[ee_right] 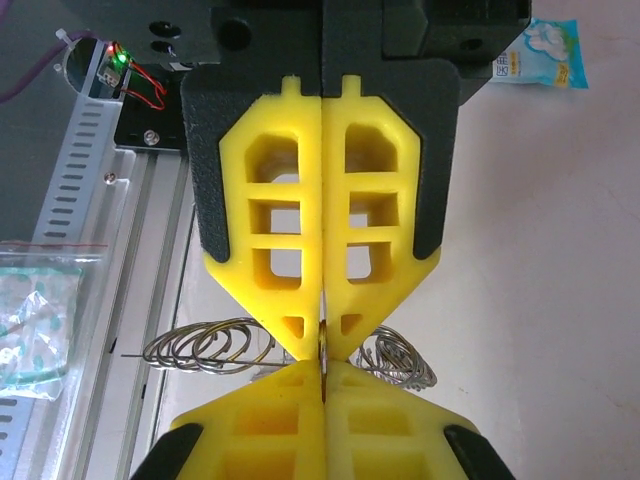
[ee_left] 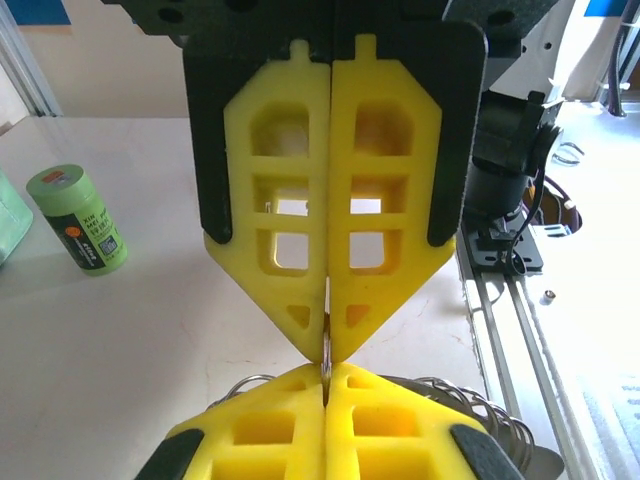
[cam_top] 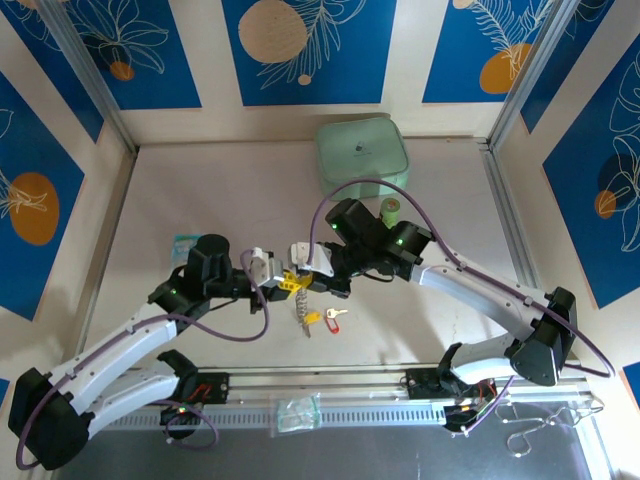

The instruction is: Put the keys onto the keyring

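We start at the keyring. In the top view it hangs as a thin silvery, chain-edged strand running toward 6 o'clock from the point where the two arms meet. In the wrist views it shows as bright wire loops bunched on either side of the fingertips, with a thin bit of metal caught right at their tips.

The left gripper and right gripper face each other tip to tip, each with its yellow jaws pressed together on that metal. We judge that they hold it from both sides to keep the ring taut and raised, so that a gap can be worked for a key.

The yellow-headed key hangs from the ring's lower end and the red-headed key lies on the table, both at about 5 o'clock from the pinch point. The red one is just beside the ring's lower end. We cannot tell whether it is threaded on.

Further out, the green cylinder stands at 1 o'clock and the pale green case lies beyond it. A small blue-and-white packet sits at 10 o'clock, and a clear bag rests on the rail at 6 o'clock.
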Controlling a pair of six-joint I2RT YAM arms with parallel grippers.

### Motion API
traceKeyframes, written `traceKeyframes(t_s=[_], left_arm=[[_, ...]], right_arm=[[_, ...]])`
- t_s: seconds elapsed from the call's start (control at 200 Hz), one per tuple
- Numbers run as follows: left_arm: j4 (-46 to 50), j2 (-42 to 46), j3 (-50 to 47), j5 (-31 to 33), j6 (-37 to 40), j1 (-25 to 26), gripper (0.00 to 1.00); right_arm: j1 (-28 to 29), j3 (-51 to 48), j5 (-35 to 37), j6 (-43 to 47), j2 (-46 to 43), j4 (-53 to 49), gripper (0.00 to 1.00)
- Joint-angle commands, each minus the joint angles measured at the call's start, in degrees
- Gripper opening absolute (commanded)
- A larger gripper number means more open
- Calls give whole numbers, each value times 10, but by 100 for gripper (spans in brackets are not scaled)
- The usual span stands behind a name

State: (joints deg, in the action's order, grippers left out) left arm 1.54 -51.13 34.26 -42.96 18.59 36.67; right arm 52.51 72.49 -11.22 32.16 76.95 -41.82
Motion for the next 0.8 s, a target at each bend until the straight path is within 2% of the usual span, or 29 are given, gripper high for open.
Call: traceKeyframes(t_s=[0.0, 0.02, 0.085, 0.15, 0.265, 0.37, 0.57, 0.795], left_arm=[[9, 0, 18, -4, 21, 5, 0], [8, 1, 17, -2, 22, 5, 0], [-4, 8, 10, 2, 24, 6, 0], [-25, 19, -1, 9, 29, 8, 0], [-61, 42, -22, 29, 53, 15, 0], [-81, 64, -40, 52, 93, 26, 0], [-74, 85, -49, 84, 147, 41, 0], [-90, 95, -63, 87, 171, 48, 0]], right_arm=[[-1, -3, -39, -7, -20, 14, 0], [-4, -12, -44, -13, -28, 26, 3], [-24, -59, -72, -35, -61, 74, 30], [-49, -122, -94, -54, -102, 140, 38], [-63, -235, -65, -67, -163, 261, 39], [-58, -286, -50, -67, -184, 321, 39], [-39, -301, -22, -64, -187, 371, 37], [-18, -294, -20, -42, -179, 393, 35]])
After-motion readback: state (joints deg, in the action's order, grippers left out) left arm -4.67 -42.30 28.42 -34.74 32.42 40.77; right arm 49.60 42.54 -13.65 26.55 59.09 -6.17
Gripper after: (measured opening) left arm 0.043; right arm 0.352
